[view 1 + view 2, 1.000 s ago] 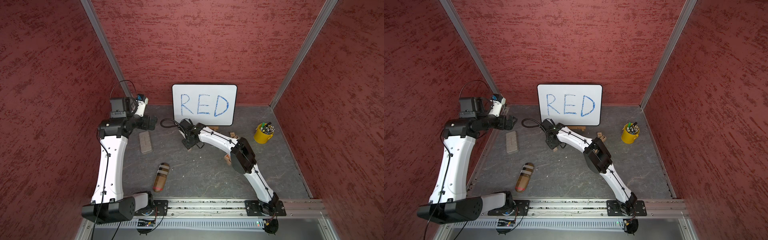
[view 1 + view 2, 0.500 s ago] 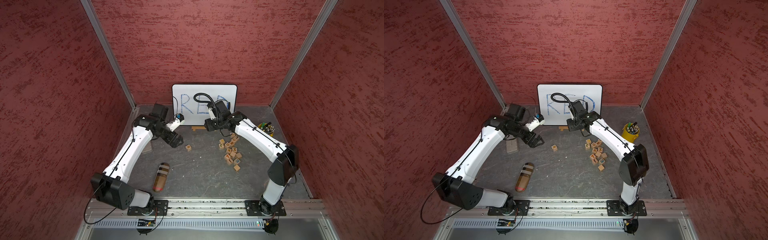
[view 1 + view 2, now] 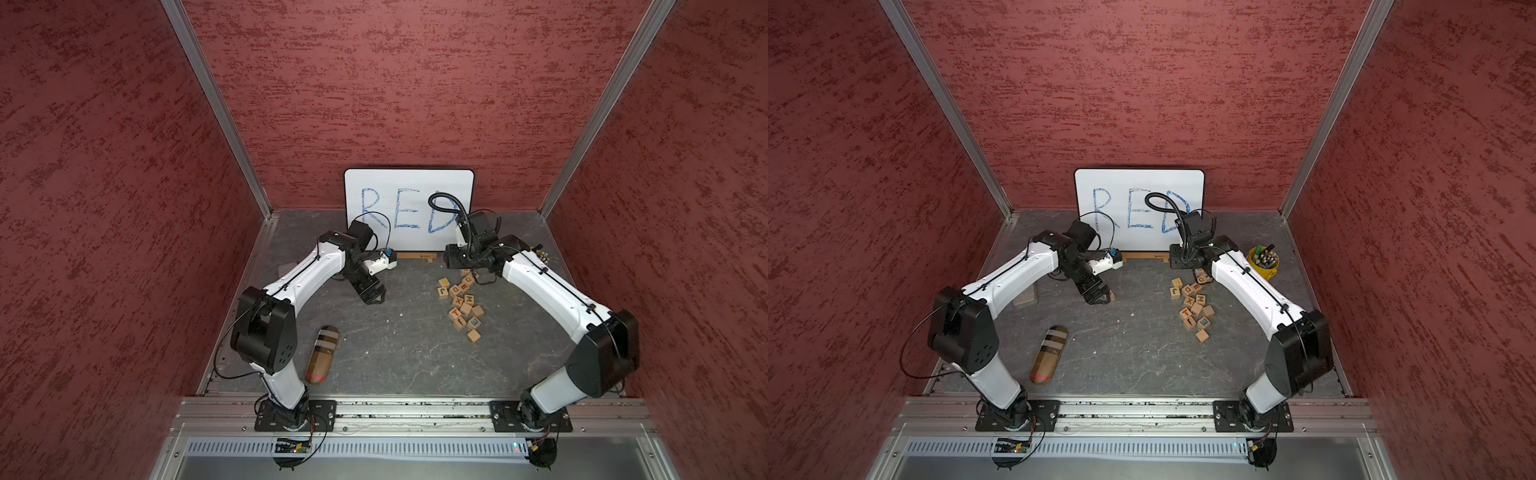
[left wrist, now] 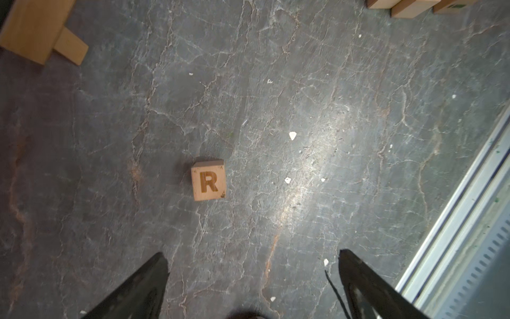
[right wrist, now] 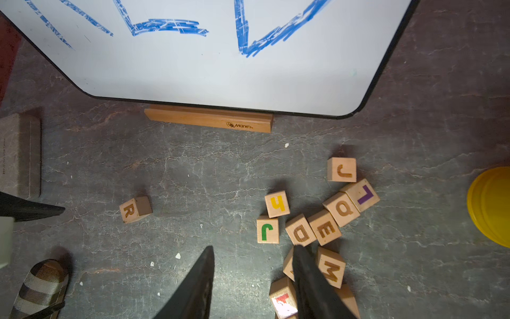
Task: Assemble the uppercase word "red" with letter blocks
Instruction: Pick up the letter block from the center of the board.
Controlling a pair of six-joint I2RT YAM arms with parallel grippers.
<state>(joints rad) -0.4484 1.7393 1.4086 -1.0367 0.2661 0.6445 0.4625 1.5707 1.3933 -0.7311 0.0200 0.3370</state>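
Left wrist view: the left gripper (image 4: 252, 254), wide open and empty, has swung down over the R block (image 4: 209, 181) lying alone on the bench (image 4: 303, 82); the right gripper (image 5: 252, 248), part-open and seemingly empty, hangs by the E block (image 5: 325, 228), likely next.

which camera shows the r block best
The left wrist view: the R block sits alone on the floor, large, its letter facing the camera and sharp. The right wrist view shows it smaller, with the letter turned. In both top views the left gripper covers nearly all of it.
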